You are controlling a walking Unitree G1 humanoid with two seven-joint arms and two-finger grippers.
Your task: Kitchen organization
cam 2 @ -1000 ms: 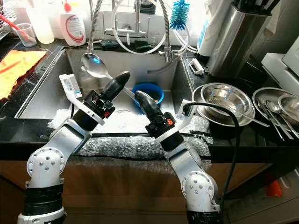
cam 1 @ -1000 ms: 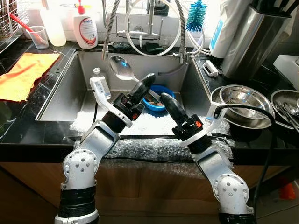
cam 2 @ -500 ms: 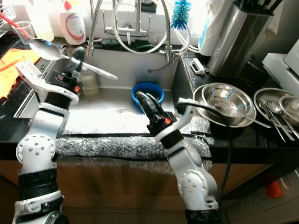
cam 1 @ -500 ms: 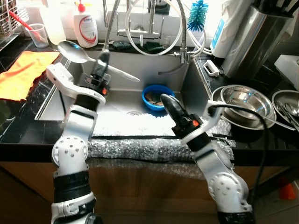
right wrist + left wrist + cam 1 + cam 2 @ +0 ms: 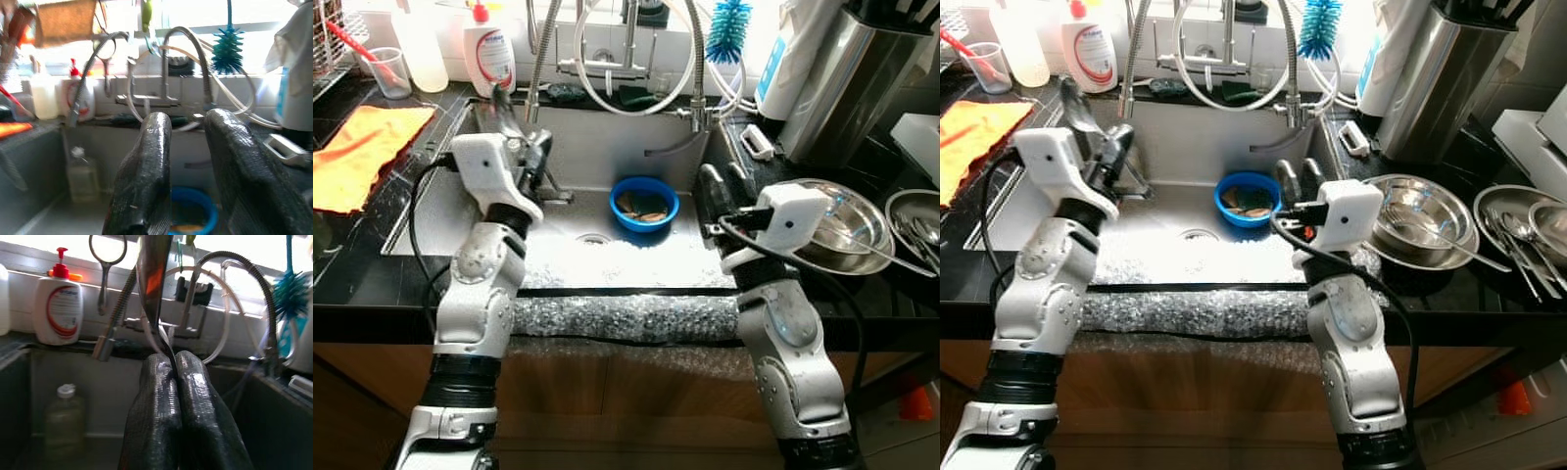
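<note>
My left gripper [image 5: 535, 160] is shut on a large steel spoon [image 5: 153, 274], held over the left side of the sink [image 5: 460, 211]. The spoon [image 5: 1073, 104] stands nearly upright, bowl end up, with its handle coming out below the fingers [image 5: 161, 401]. My right gripper [image 5: 1299, 179] is open over the sink's right side, with nothing between its fingers [image 5: 146, 161]. It points at the taps, just right of a blue bowl [image 5: 644, 203] that lies in the sink with scraps inside.
Bubble wrap [image 5: 626, 315] covers the counter's front edge. Steel bowls [image 5: 837, 225] and cutlery sit at the right, an orange cloth [image 5: 362, 152] at the left. A soap bottle [image 5: 489, 54], hose taps [image 5: 626, 69], a teal brush [image 5: 725, 29] and a steel canister [image 5: 847, 78] line the back.
The left arm has turned the spoon from lying level to nearly upright and drawn it in over the sink. The right arm has lifted its wrist and swung right, fingers now pointing toward the taps.
</note>
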